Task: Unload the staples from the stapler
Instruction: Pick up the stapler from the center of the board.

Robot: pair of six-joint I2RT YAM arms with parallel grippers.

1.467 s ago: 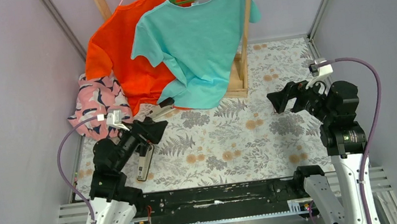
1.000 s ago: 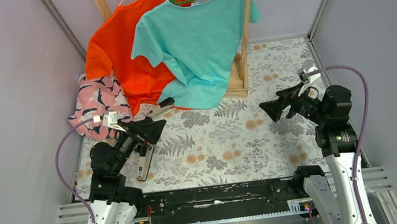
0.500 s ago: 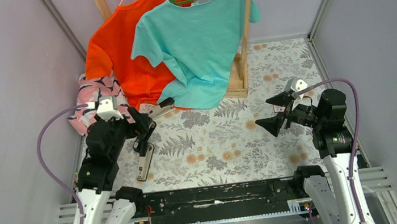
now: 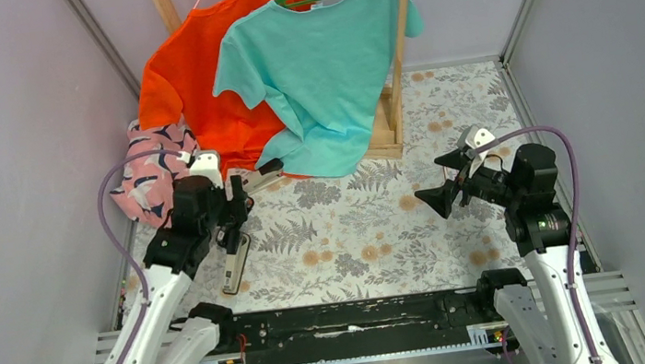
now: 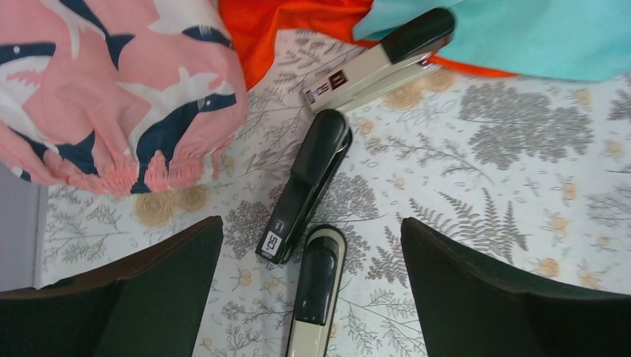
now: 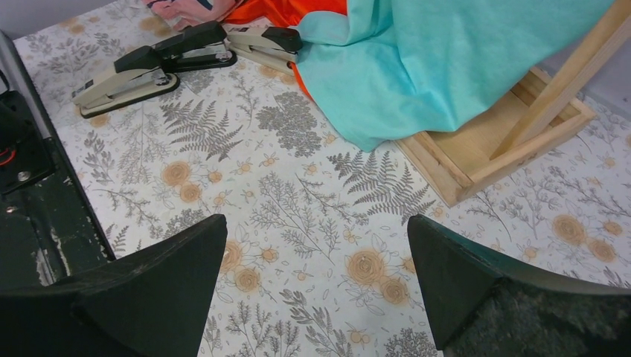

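1. Left gripper (image 5: 311, 220), fingers spread and empty, hangs above black stapler (image 5: 305, 186), lying between far beige stapler (image 5: 379, 56) and near beige stapler (image 5: 316, 290) on floral cloth (image 5: 484, 186).
2. All three closed; staples hidden from view.
3. Right gripper (image 6: 316, 219) spread, empty, well apart.

a teal shirt (image 4: 315, 71) overlaps an orange shirt (image 4: 188, 96) on a wooden rack (image 4: 383, 137); pink shark-print cloth (image 4: 151, 180) lies beside them

Table cover (image 4: 380, 230): white, printed with grey ferns and tan flowers. Orange T-shirt (image 4: 197, 95) and teal T-shirt (image 4: 324, 70): plain. Bundled cloth (image 5: 111, 89): pink with navy and white sharks. Middle stapler (image 5: 305, 186): all black. Near stapler (image 5: 316, 297) and far stapler (image 5: 372, 63): beige with black tops
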